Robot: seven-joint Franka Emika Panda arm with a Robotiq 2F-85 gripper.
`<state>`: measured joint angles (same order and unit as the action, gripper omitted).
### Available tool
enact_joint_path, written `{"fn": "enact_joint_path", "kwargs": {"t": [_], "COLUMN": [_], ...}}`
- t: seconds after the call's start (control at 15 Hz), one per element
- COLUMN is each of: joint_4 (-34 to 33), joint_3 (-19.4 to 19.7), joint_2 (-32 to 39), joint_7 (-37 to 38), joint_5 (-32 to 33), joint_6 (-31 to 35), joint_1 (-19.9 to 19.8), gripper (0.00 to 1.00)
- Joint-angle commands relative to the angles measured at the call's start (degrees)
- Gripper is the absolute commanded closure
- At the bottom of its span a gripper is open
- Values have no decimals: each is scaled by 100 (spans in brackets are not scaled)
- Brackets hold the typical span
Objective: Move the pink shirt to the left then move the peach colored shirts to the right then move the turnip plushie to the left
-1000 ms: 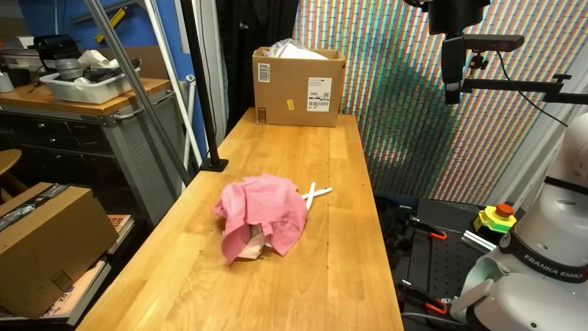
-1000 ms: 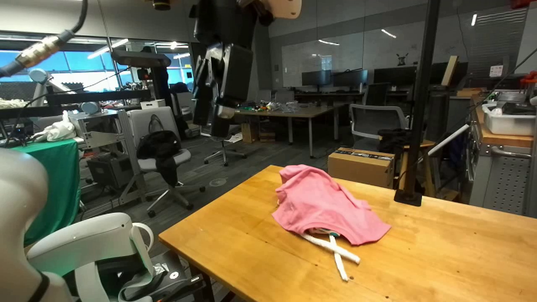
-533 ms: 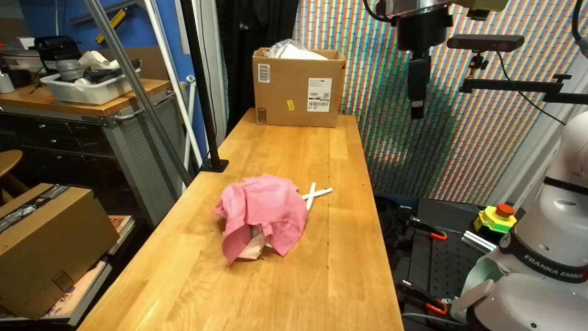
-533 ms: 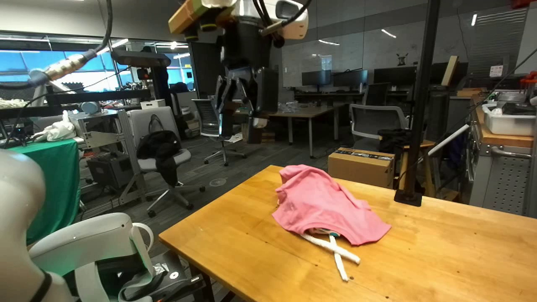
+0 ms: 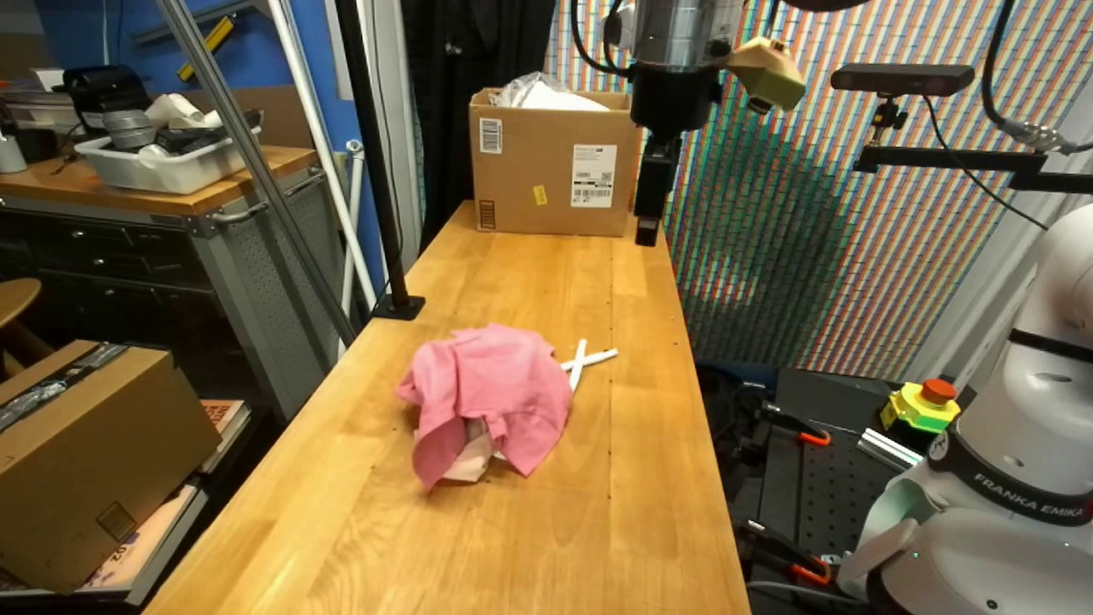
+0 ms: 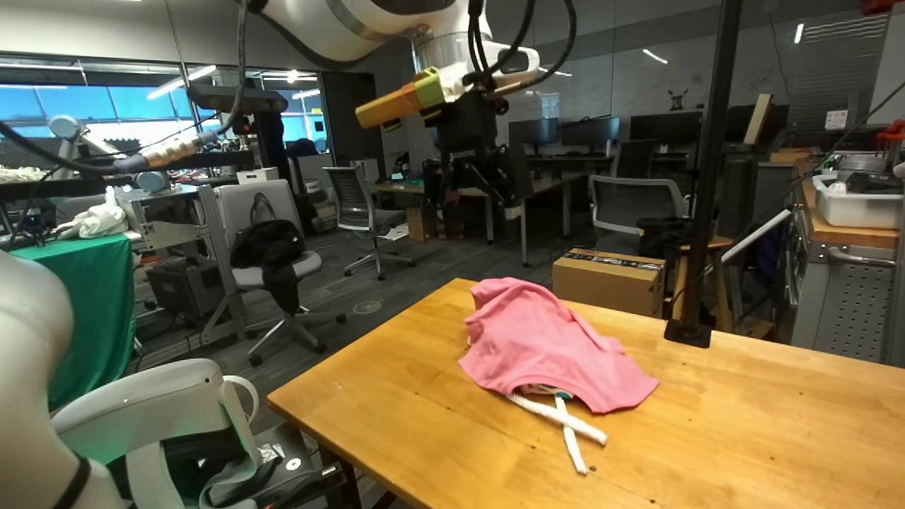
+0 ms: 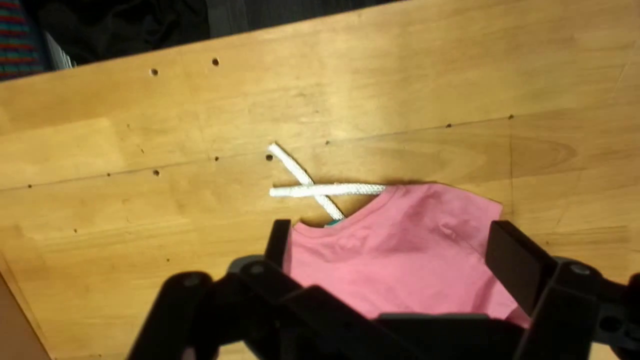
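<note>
Crumpled pink fabric shirt [image 5: 504, 380] lies on the honey-coloured wooden worktop [image 5: 546, 538], peach cloth [image 5: 471, 463] peeking from its near edge in an exterior view; higher up, the black two-fingered end effector [image 7: 392, 245] hangs, jaws spread wide, gripping nothing.

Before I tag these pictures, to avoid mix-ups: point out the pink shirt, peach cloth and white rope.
Pink shirt [image 6: 550, 346], in an exterior view: middle of its upper surface.
Peach cloth [image 5: 470, 461], in an exterior view: patch showing under the pink shirt.
White rope [image 7: 311, 190], in the wrist view: where its two lengths cross.
</note>
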<state>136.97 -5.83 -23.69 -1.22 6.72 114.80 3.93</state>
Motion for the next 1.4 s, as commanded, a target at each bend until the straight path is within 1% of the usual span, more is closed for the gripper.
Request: {"fn": "enact_joint_path", "kwargs": {"t": [0.0, 0.2, 0.4, 0.53, 0.67, 0.87, 1.0, 1.33], "joint_4": [-364, -853, -1480, -1948, -2343, -2784, -2960, -2985], "joint_3": [-128, -256, -391, -402, -398, -416, -437, -523], "joint_2": [590, 1191, 1849, 2287, 2650, 3066, 3238, 3471], "joint_7": [18, 2, 171, 189, 155, 106, 60, -147], "joint_5": [189, 310, 735, 935, 971, 877, 653, 257], "joint_6": [560, 487, 386, 288, 213, 165, 66, -11], "joint_1": [91, 153, 161, 191, 270, 428, 530, 712], "gripper": [0, 0, 0, 0, 0, 0, 0, 0]}}
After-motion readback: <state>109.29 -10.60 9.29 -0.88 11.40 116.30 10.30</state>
